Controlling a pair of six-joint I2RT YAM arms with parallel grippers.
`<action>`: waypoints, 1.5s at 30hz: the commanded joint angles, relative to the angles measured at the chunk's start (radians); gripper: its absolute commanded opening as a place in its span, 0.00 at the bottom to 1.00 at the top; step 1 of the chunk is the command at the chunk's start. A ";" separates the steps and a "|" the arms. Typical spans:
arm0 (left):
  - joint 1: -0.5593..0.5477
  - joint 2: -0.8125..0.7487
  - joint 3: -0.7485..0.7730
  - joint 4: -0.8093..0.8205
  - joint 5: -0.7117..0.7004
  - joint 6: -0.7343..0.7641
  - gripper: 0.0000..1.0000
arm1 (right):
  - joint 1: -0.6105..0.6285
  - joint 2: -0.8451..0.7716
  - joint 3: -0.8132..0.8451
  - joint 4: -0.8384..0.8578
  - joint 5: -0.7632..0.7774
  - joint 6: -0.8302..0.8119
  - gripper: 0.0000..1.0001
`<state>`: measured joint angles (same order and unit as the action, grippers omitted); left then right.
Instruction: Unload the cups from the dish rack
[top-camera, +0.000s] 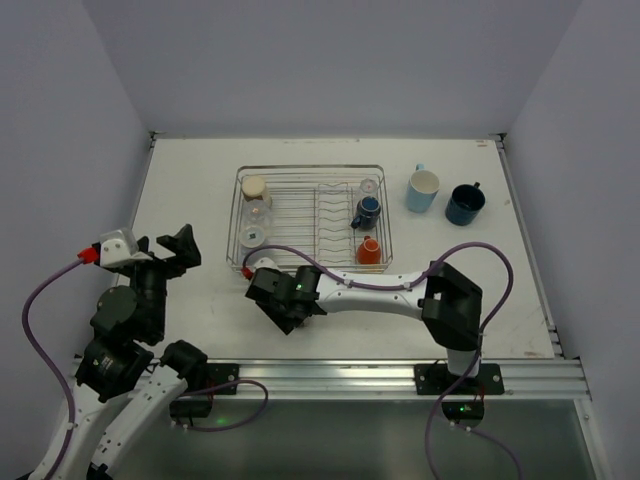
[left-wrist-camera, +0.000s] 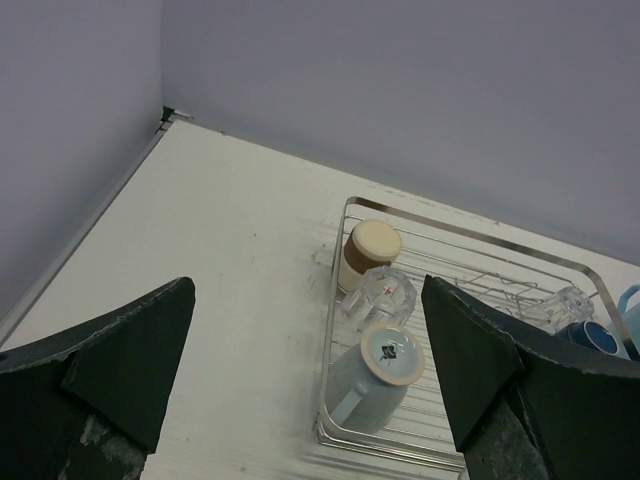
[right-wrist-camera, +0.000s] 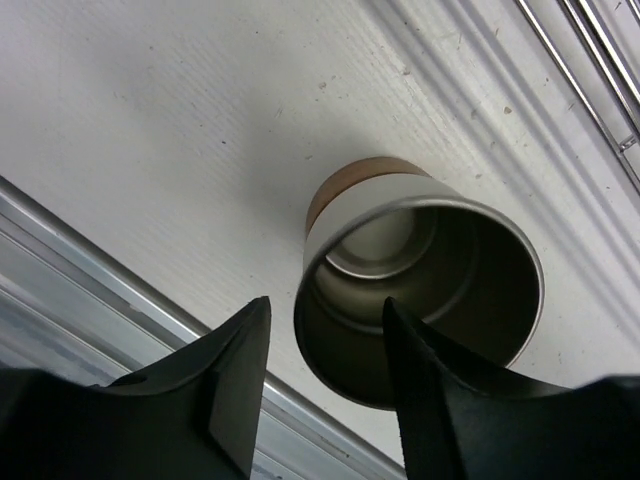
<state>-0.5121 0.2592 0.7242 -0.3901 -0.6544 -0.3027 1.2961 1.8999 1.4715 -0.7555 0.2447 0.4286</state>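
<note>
The silver wire dish rack (top-camera: 310, 262) stands mid-table. It holds an upturned beige-brown cup (top-camera: 255, 187), a clear glass (top-camera: 256, 212), an upturned light blue mug (top-camera: 252, 236), another clear glass (top-camera: 368, 187), a small dark blue mug (top-camera: 366, 210) and a small orange mug (top-camera: 369, 250). A metallic cup (right-wrist-camera: 420, 290) stands upright on the table before the rack's near left corner (top-camera: 268, 266). My right gripper (right-wrist-camera: 322, 310) is open astride its near wall, one finger inside and one outside, with a gap showing. My left gripper (left-wrist-camera: 310, 400) is wide open and empty, left of the rack (left-wrist-camera: 345, 300).
A light blue mug (top-camera: 422, 190) and a navy mug (top-camera: 464, 203) stand on the table right of the rack. The metal rail (top-camera: 380, 375) at the table's near edge lies close behind the right gripper. Walls close off the left, back and right.
</note>
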 joint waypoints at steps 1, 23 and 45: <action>-0.003 0.009 0.001 0.017 -0.007 0.002 1.00 | 0.012 -0.041 0.041 -0.016 0.018 0.007 0.53; -0.005 0.649 0.098 0.017 0.457 -0.136 1.00 | -0.050 -0.969 -0.542 0.318 0.016 0.099 0.70; -0.025 1.012 0.106 0.189 0.225 -0.145 1.00 | -0.086 -1.108 -0.737 0.481 -0.084 0.090 0.72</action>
<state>-0.5327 1.2388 0.7841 -0.2890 -0.3618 -0.4522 1.2152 0.8207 0.7460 -0.3340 0.1642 0.5152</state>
